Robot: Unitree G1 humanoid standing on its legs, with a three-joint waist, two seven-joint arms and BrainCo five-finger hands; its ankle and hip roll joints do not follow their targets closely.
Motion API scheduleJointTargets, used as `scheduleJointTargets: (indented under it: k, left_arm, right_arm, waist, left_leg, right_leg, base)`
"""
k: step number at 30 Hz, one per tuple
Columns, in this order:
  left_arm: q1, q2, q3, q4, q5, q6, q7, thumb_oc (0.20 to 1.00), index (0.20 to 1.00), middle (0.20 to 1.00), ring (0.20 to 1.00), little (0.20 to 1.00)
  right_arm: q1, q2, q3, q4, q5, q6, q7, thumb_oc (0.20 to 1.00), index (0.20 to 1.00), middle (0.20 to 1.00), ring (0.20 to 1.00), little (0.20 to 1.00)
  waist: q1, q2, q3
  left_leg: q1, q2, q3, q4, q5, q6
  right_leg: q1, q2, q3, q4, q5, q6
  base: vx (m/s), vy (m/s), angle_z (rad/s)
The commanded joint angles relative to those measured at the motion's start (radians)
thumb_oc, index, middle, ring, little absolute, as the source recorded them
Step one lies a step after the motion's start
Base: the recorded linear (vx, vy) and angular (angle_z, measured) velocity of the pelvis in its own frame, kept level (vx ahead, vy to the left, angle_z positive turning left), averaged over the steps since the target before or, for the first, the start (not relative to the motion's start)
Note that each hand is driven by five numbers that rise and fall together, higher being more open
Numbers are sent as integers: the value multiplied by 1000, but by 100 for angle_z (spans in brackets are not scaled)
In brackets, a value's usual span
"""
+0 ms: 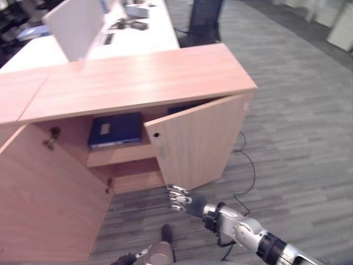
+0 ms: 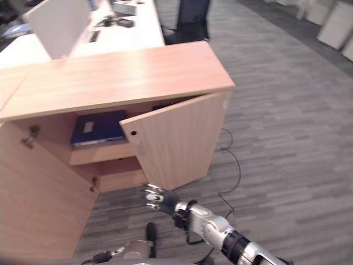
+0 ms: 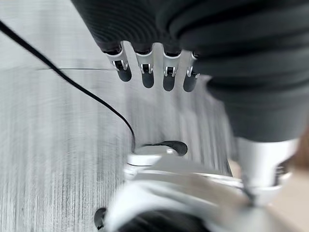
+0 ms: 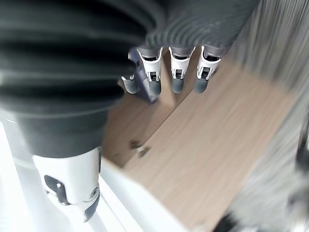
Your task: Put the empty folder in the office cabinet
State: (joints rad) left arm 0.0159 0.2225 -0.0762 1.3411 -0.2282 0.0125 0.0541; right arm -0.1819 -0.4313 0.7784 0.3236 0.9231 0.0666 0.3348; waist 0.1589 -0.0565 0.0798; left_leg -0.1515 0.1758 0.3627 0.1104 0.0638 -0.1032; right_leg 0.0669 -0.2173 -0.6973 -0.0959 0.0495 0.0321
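The blue folder (image 1: 115,130) lies flat on the upper shelf (image 1: 118,154) inside the office cabinet (image 1: 138,77), centre-left of the frame, so the placing part looks done. Both doors are open: left door (image 1: 49,199) swung wide at lower left, right door (image 1: 198,141) half open at centre.

Right hand (image 1: 182,200) hangs low at bottom centre, just below the right door's lower edge, near but apart from it. Fingers (image 4: 177,79) straight, relaxed, holding nothing per the right wrist view. Left hand (image 3: 154,72) shows in its own wrist view over grey carpet (image 1: 298,110), fingers also straight & empty.

Risks, imo:
- If the next job is shutting doors, the right hand sits under the door edge, not on its face; a push from there could slip off or catch fingers betw. door & carpet.
- Folder's front edge sits close to the shelf lip; if it overhangs, a closing door could bump it. Can't tell exact overhang.
- Black cable (image 1: 248,165) runs on the floor at right of the cabinet, near the right arm, so a snag is poss. if the arm sweeps wide.

Desk (image 1: 110,33) w/ divider at upper left, not involved.
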Motion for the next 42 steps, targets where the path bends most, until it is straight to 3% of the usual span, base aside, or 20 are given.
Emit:
scheduleJointTargets:
  k: [1,3,6,7,13,14,15,16,18,19,21,23,26,28,30,32,37,38,39,42]
  left_arm:
    - [2,-26,-22,23,33,-7,-38,1000,1000,1000,1000,1000]
    - [7,-19,-23,14,38,-10,-71,1000,1000,1000,1000,1000]
    - [8,-22,-43,18,53,-10,-62,1000,1000,1000,1000,1000]
    - [7,-20,-45,18,52,-10,-61,1000,1000,1000,1000,1000]
    - [-12,-16,-79,23,98,-7,-35,1000,1000,1000,1000,1000]
    - [-14,-14,-94,18,128,-4,-26,1000,1000,1000,1000,1000]
    - [-16,-14,-96,18,128,-4,-26,1000,1000,1000,1000,1000]
    - [-18,-10,-101,26,135,-2,-20,1000,1000,1000,1000,1000]
    - [-19,-11,-110,36,130,-8,-3,1000,1000,1000,1000,1000]
    - [-21,-9,-111,46,119,-13,6,1000,1000,1000,1000,1000]
    - [-16,-12,-128,61,111,-33,10,1000,1000,1000,1000,1000]
    - [-17,-7,-132,63,108,-33,8,1000,1000,1000,1000,1000]
    - [-7,-12,-119,68,93,-32,5,1000,1000,1000,1000,1000]
    - [11,-20,-94,67,80,-31,-6,1000,1000,1000,1000,1000]
    - [12,-19,-94,67,80,-31,-6,1000,1000,1000,1000,1000]
    - [17,-21,-77,66,42,-35,4,1000,1000,1000,1000,1000]
    - [16,-23,-67,65,22,-40,19,1000,1000,1000,1000,1000]
    - [7,-24,-66,57,3,-44,24,1000,1000,1000,1000,1000]
    - [-6,-26,-61,34,-26,-50,31,1000,1000,1000,1000,1000]
    - [9,-24,-19,33,-60,-55,38,1000,1000,1000,1000,1000]
  right_arm:
    - [-35,38,-19,22,-192,-41,38,1000,1000,1000,1000,1000]
    - [-32,32,-49,205,-488,-47,-6,1000,1000,1000,1000,1000]
    - [15,132,-164,535,-684,-36,-122,1000,1000,1000,1000,1000]
    - [13,138,-166,543,-686,-41,-123,1000,1000,1000,1000,1000]
    - [73,226,-445,876,-684,-23,-257,1000,1000,1000,1000,1000]
    - [84,220,-581,985,-655,-8,-310,1000,1000,1000,1000,1000]
    - [82,220,-584,988,-655,-9,-309,1000,1000,1000,1000,1000]
    - [85,218,-666,1026,-601,-9,-340,1000,1000,1000,1000,1000]
    - [77,227,-724,1043,-514,-22,-368,1000,1000,1000,1000,1000]
    - [74,233,-745,1056,-461,-29,-377,1000,1000,1000,1000,1000]
    - [93,244,-769,1088,-387,-47,-386,1000,1000,1000,1000,1000]
    - [110,248,-774,1097,-354,-56,-388,1000,1000,1000,1000,1000]
    - [126,251,-783,1109,-353,-54,-399,1000,1000,1000,1000,1000]
    - [134,257,-779,1113,-373,-59,-404,1000,1000,1000,1000,1000]
    - [134,257,-779,1113,-373,-59,-404,1000,1000,1000,1000,1000]
    - [128,254,-768,1111,-373,-66,-408,1000,1000,1000,1000,1000]
    - [132,247,-760,1093,-373,-81,-417,1000,1000,1000,1000,1000]
    - [128,241,-765,1090,-367,-83,-422,1000,1000,1000,1000,1000]
    - [115,225,-770,1087,-367,-88,-433,1000,1000,1000,1000,1000]
    - [106,218,-771,1091,-366,-86,-439,1000,1000,1000,1000,1000]
  waist:
    - [-17,72,-24]
    - [-1,78,-46]
    - [12,85,-75]
    - [11,82,-75]
    - [20,81,-100]
    - [11,98,-98]
    - [10,97,-95]
    - [-14,108,-81]
    - [-53,125,-63]
    - [-57,136,-59]
    - [-100,144,-33]
    - [-119,126,-18]
    - [-115,113,-20]
    - [-110,98,-36]
    - [-112,99,-36]
    - [-100,81,-38]
    - [-96,62,-19]
    - [-95,56,2]
    - [-94,52,34]
    - [-80,44,38]
  left_leg:
    - [121,42,-84,-153,27,-46]
    - [130,11,-128,-190,18,-27]
    - [122,-60,-198,-198,-15,14]
    - [121,-63,-200,-198,-15,16]
    - [127,-193,-313,-198,-61,81]
    - [148,-252,-365,-198,-81,114]
    - [150,-258,-368,-198,-81,117]
    - [166,-288,-406,-198,-91,136]
    - [171,-293,-437,-198,-90,144]
    - [165,-283,-446,-198,-87,140]
    - [154,-283,-524,-198,-40,147]
    - [153,-295,-561,-198,-31,142]
    - [155,-307,-603,-198,-31,125]
    - [147,-300,-610,-198,-31,108]
    - [147,-299,-612,-198,-31,108]
    - [120,-272,-624,-198,-20,83]
    - [91,-259,-631,-183,-9,70]
    - [47,-269,-614,-110,-26,65]
    - [-27,-269,-543,15,-67,59]
    - [-13,-243,-513,77,-128,66]
  right_leg:
    - [28,95,109,9,-121,45]
    - [47,58,69,9,-93,66]
    - [72,-9,25,25,-60,94]
    - [73,-12,22,26,-60,96]
    - [116,-147,-67,120,-32,154]
    - [122,-226,-92,233,-1,169]
    - [123,-235,-94,242,-3,174]
    - [105,-284,-50,347,37,172]
    - [37,-261,95,390,17,143]
    - [-14,-211,192,391,-43,113]
    - [-92,-21,420,349,-150,66]
    - [-118,70,519,332,-175,65]
    - [-107,79,476,329,-176,60]
    - [-53,91,404,224,-159,59]
    - [-49,93,402,217,-155,59]
    - [-26,138,416,111,-127,55]
    - [-15,156,408,59,-113,42]
    - [-15,148,398,53,-110,42]
    - [-25,133,380,59,-108,36]
    - [-22,123,397,53,-94,30]
  base:
    - [53,215,108]
    - [60,262,35]
    - [66,317,79]
    - [55,293,91]
    - [94,333,58]
    - [162,469,96]
    - [192,525,113]
    - [69,239,77]
    - [22,175,63]
    - [-58,49,56]
    - [-46,-39,44]
    - [2,-80,116]
    - [40,-94,131]
    - [28,-177,64]
    - [13,-110,33]
    - [13,-209,-1]
    - [-19,-131,2]
    - [-218,-86,32]
    - [-225,-52,47]
    - [-73,4,29]
